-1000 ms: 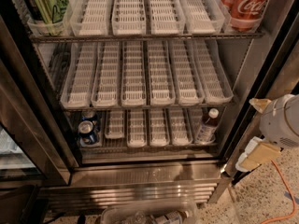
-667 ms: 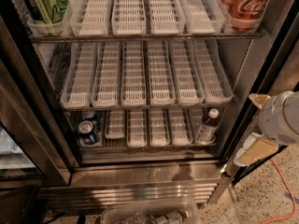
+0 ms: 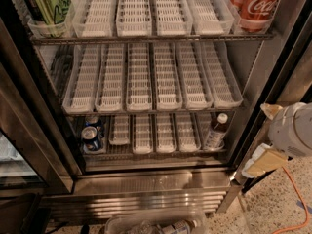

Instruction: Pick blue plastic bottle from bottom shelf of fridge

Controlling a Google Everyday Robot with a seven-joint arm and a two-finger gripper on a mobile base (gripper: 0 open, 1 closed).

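Your claw (image 3: 262,138) hung spread wide and empty outside the fridge (image 3: 273,57), just right of its door frame. The blue plastic bottle (image 3: 215,132) stood upright at the right end of the bottom shelf (image 3: 156,153).

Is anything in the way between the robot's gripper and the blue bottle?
Yes. The gripper, open, sits outside the fridge on the right, and its side frame stands between it and the blue plastic bottle. Nothing blocks the bottle's front.
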